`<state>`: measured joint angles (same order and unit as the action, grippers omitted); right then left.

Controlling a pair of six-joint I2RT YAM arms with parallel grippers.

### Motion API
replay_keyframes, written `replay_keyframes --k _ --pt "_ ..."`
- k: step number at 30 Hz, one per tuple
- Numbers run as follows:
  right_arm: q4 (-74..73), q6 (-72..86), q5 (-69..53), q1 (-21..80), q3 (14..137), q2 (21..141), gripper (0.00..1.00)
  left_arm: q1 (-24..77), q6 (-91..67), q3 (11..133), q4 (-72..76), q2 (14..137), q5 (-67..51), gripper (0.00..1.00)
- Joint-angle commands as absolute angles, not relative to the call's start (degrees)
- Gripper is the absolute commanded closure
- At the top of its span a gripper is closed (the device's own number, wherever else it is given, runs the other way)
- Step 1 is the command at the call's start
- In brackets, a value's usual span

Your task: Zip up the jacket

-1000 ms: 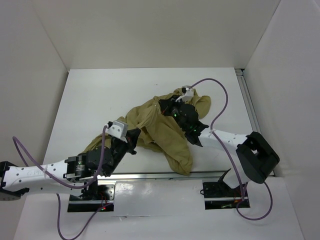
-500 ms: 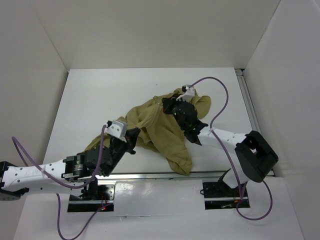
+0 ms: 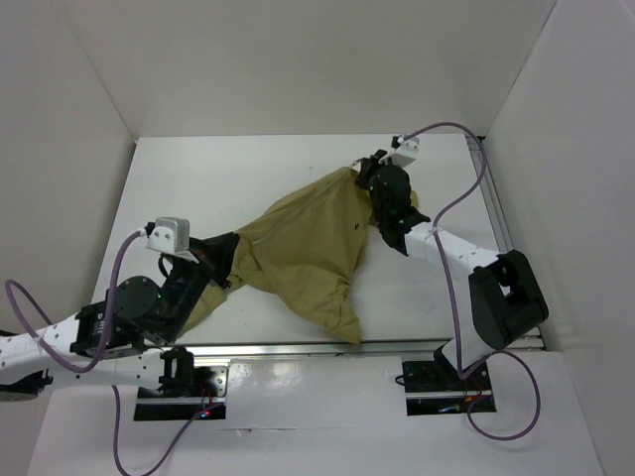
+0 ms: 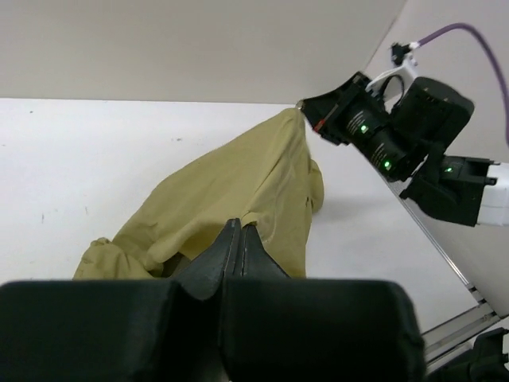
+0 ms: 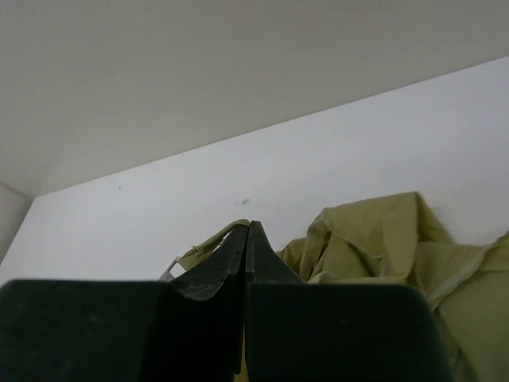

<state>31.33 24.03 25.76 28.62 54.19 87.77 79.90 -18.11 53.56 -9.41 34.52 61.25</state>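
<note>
The khaki jacket [image 3: 303, 243] is stretched in a taut span across the white table between my two grippers. My left gripper [image 3: 230, 254] is shut on its near left edge; in the left wrist view the jaws [image 4: 236, 228] pinch the jacket [image 4: 238, 179]. My right gripper [image 3: 363, 172] is shut on the jacket's far right corner, lifted off the table; in the right wrist view the tips [image 5: 248, 228] hold a fabric edge [image 5: 211, 241] with a small white tag. A loose part [image 3: 337, 315] hangs toward the near edge. No zipper shows clearly.
White walls enclose the table [image 3: 198, 178] on three sides. A metal rail [image 3: 494, 213] runs along the right edge and another [image 3: 317, 347] along the near edge. The right arm [image 4: 413, 135] shows in the left wrist view.
Both grippers have pulled apart: the right one moved far and right, the left one moved left and back. The bunched jacket has been stretched out between them.
</note>
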Motion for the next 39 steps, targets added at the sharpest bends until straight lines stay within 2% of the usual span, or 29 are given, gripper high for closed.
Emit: replay_keyframes --k 1,14,23,30,39 --pt "27.17 19.86 30.84 25.41 60.11 88.42 1.00 80.24 -19.78 57.47 -12.56 34.72 65.65 1.00" --pt "19.96 19.34 27.95 10.55 71.88 88.42 1.00 80.24 -42.26 71.27 -39.71 35.77 73.21 1.00" --pt "17.58 18.81 28.56 0.54 74.27 87.02 1.00 80.24 -60.98 79.17 -62.54 35.77 75.50 1.00" --pt "16.52 24.25 26.55 -7.55 72.95 84.29 1.00 80.24 -65.39 81.47 -68.46 36.30 76.11 1.00" --pt "16.96 24.79 21.45 -8.09 71.63 83.14 1.00 80.24 -62.85 81.47 -66.54 35.77 75.94 1.00"
